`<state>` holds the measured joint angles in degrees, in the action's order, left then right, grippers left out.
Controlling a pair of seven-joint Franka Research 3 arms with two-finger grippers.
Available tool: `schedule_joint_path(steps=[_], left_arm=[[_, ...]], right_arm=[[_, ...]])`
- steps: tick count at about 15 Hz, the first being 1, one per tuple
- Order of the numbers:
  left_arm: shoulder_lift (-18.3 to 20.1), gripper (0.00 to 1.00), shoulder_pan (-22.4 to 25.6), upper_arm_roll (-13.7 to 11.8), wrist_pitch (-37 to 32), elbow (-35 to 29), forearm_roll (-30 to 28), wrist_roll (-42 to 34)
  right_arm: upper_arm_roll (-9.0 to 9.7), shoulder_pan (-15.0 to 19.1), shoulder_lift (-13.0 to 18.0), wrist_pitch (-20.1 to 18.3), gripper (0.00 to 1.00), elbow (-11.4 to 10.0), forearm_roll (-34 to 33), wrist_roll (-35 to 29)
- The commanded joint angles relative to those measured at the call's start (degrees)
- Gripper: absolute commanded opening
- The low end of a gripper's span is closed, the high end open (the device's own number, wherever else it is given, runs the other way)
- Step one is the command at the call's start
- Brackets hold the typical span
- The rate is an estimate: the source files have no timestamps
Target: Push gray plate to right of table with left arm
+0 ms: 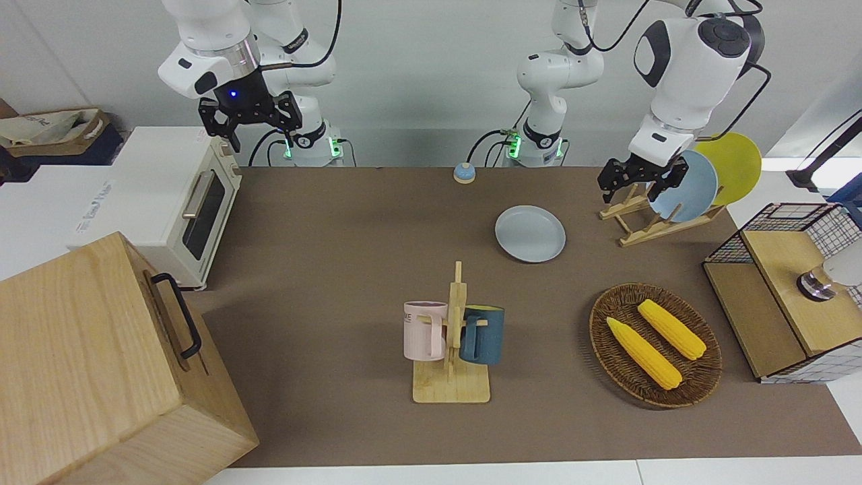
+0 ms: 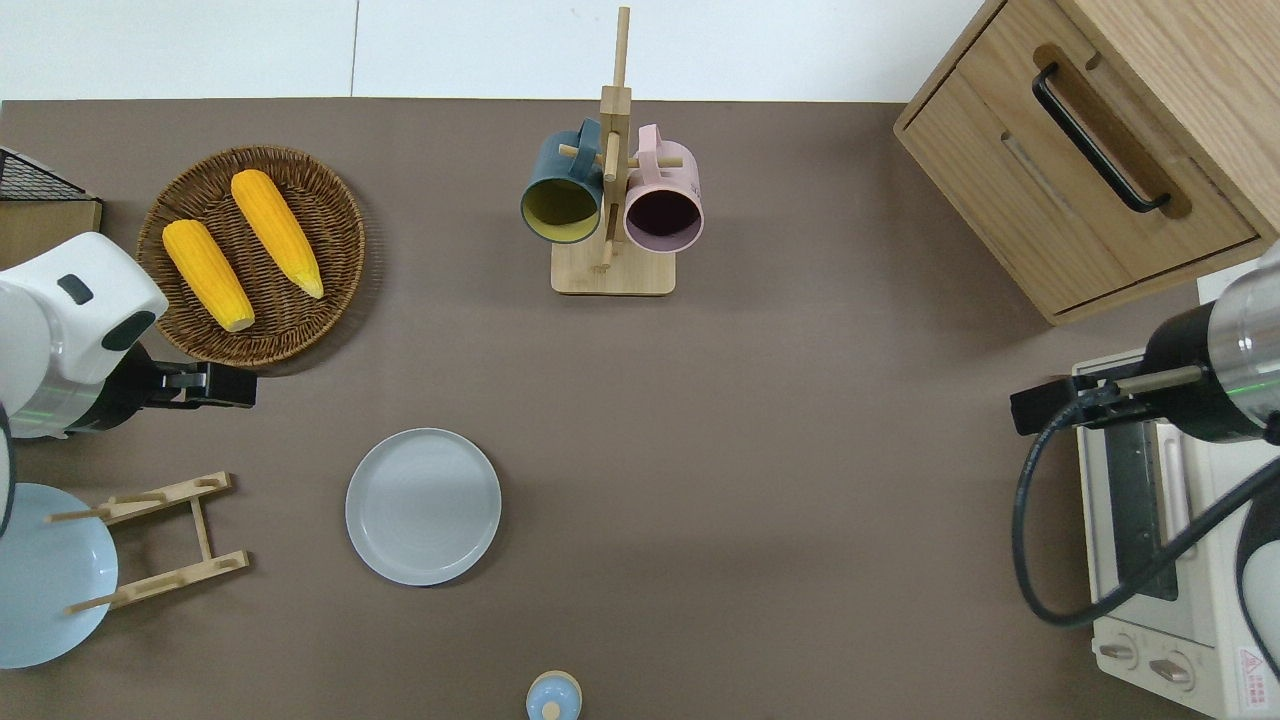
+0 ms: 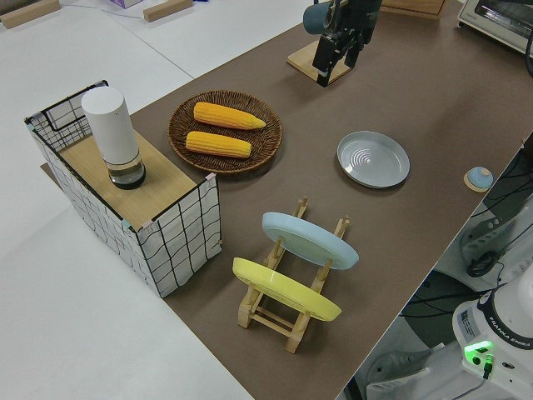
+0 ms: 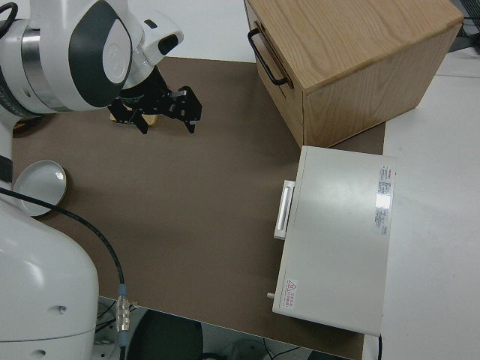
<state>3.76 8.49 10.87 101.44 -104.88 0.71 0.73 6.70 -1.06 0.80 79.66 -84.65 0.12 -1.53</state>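
Observation:
The gray plate (image 1: 530, 234) (image 2: 423, 506) (image 3: 373, 159) lies flat on the brown table (image 1: 337, 269), with nothing touching it. My left gripper (image 1: 643, 180) (image 2: 225, 386) (image 3: 336, 48) hangs open and empty in the air. In the overhead view it is over bare tabletop between the wicker basket and the wooden plate rack, off toward the left arm's end of the table from the plate. My right gripper (image 1: 250, 124) (image 4: 166, 112) is parked and open.
A plate rack (image 1: 646, 222) holds a sky-blue plate (image 1: 693, 185) and a yellow plate (image 1: 734, 165). A wicker basket (image 1: 606, 337) holds two corn cobs. A mug stand (image 1: 452, 377), a small bell (image 1: 463, 174), a toaster oven (image 1: 182, 202), a wooden drawer box (image 1: 101, 364) and a wire crate (image 1: 788, 289) also stand here.

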Motion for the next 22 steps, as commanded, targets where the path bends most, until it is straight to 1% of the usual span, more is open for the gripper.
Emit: schedule_joint_path(steps=[1, 6, 10, 16, 19, 22], left_arm=[[-0.7, 1.0, -0.1, -0.2, -0.6, 1.1, 1.1, 1.0], [-0.9, 1.0, 0.1, -0.4, -1.0, 1.0, 1.1, 0.9], [-0.9, 1.0, 0.4, -0.7, -3.7, 0.9, 1.0, 0.9], [-1.5, 1.0, 0.5, -0.8, -3.7, 1.0, 0.9, 1.2], [-1.7, 1.0, 0.7, -1.0, -3.7, 0.6, 0.9, 3.7], [-2.0, 1.0, 0.5, -1.0, -3.6, 0.3, 0.6, 3.7]], right_arm=[[0.77, 1.2, 0.2, -0.8, 0.983, 0.5, 0.6, -0.1], [0.77, 1.2, 0.2, -0.8, 0.983, 0.5, 0.6, -0.1], [0.77, 1.2, 0.2, -0.8, 0.983, 0.5, 0.6, -0.1], [0.77, 1.2, 0.2, -0.8, 0.983, 0.5, 0.6, -0.1], [0.77, 1.2, 0.2, -0.8, 0.983, 0.5, 0.6, -0.1], [0.77, 1.2, 0.2, -0.8, 0.983, 0.5, 0.6, -0.1]])
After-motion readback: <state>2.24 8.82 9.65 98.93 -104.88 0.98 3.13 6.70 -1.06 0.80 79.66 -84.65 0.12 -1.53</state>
